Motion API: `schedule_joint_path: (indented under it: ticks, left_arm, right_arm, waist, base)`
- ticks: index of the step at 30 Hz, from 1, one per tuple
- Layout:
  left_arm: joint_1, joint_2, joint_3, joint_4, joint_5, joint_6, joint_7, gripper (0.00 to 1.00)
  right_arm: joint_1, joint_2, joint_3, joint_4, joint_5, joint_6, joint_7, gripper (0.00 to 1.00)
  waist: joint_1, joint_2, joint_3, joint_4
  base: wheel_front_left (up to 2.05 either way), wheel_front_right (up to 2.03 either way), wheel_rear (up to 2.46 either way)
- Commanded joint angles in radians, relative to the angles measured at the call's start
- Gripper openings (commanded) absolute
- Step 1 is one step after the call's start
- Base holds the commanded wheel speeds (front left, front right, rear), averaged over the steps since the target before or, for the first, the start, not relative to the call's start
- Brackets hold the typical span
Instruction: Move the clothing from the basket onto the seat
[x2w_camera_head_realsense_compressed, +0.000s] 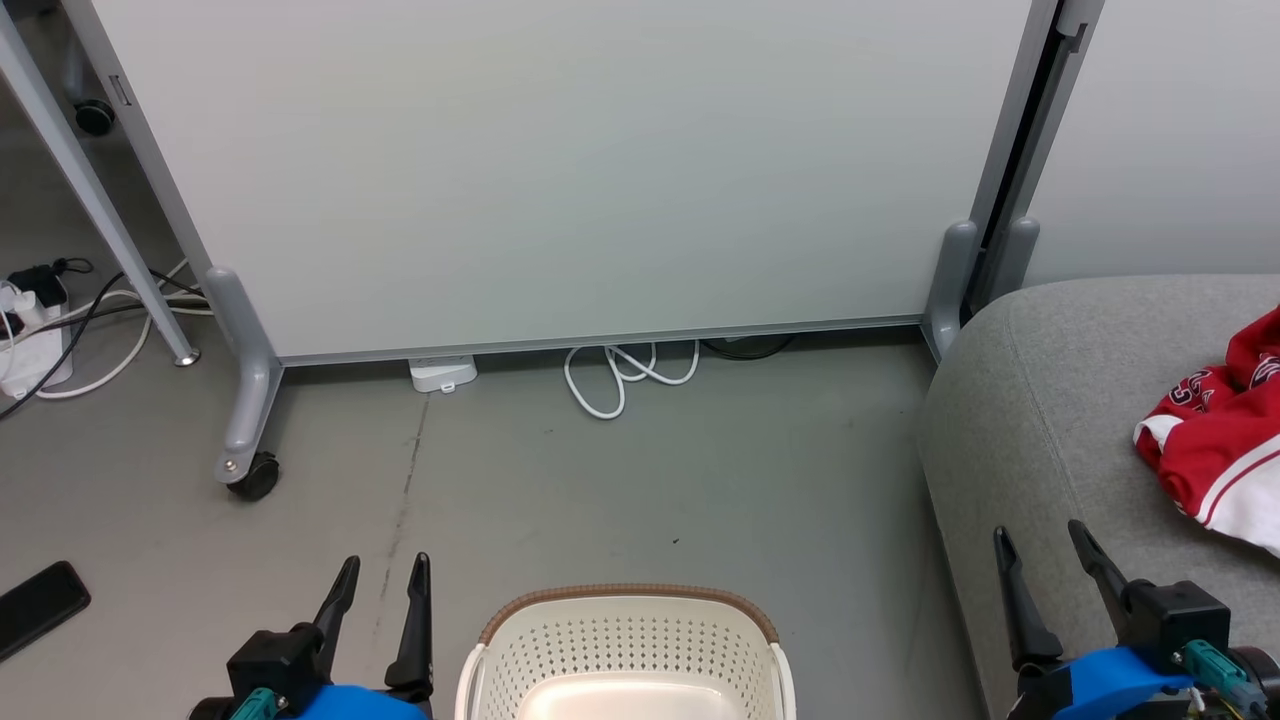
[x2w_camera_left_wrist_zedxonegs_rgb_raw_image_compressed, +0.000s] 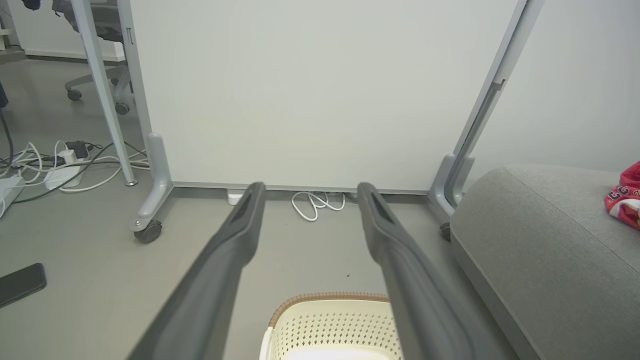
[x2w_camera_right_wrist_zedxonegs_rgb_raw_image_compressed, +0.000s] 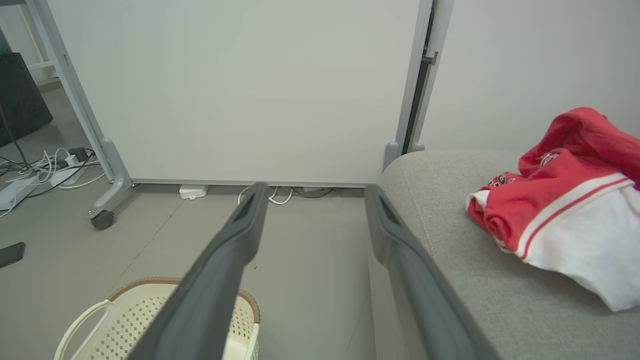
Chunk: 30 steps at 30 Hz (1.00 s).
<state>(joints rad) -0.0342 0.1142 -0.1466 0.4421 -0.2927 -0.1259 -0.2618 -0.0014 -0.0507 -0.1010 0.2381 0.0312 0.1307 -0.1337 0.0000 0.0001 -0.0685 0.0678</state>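
Note:
The red and white clothing (x2w_camera_head_realsense_compressed: 1220, 440) lies crumpled on the grey seat (x2w_camera_head_realsense_compressed: 1040, 400) at the right, also seen as clothing (x2w_camera_right_wrist_zedxonegs_rgb_raw_image_compressed: 560, 210) on the seat (x2w_camera_right_wrist_zedxonegs_rgb_raw_image_compressed: 465, 280) in the right wrist view. The cream basket (x2w_camera_head_realsense_compressed: 625, 655) with a brown rim stands on the floor at the bottom centre; the part of its inside that shows holds no cloth. My left gripper (x2w_camera_head_realsense_compressed: 383, 580) is open to the left of the basket. My right gripper (x2w_camera_head_realsense_compressed: 1040, 545) is open over the seat's front edge, apart from the clothing.
A large white panel on castors (x2w_camera_head_realsense_compressed: 255, 475) stands ahead, with white cables (x2w_camera_head_realsense_compressed: 625, 375) under it. A power strip and cords (x2w_camera_head_realsense_compressed: 40, 330) lie at the far left. A dark phone (x2w_camera_head_realsense_compressed: 40, 605) lies on the floor at the left.

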Motion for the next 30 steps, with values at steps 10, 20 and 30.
schedule_joint_path:
  ticks: [10,20,30]
  left_arm:
    - [-0.004,0.007,-0.015,0.005,-0.018,-0.007,-0.005,1.0]
    - [0.044,-0.009,-0.014,0.049,-0.054,0.0,0.017,0.0]
    - [0.026,-0.016,0.024,0.014,-0.227,0.0,0.067,0.0]
  right_arm:
    - [0.015,0.0,0.0,-0.005,0.006,0.0,0.004,1.0]
    - [0.014,0.007,-0.009,0.065,0.05,0.0,0.022,0.0]
    - [-0.003,0.006,-0.007,0.054,0.261,0.0,0.051,0.0]
  waist:
    - [0.0,-0.0001,0.009,0.006]
    - [0.0002,-0.0001,0.01,0.005]
    - [0.0002,-0.0001,0.015,-0.001]
  base:
    - [0.0,0.0,0.0]
    - [0.0,0.0,0.0]
    - [0.0,0.0,0.0]
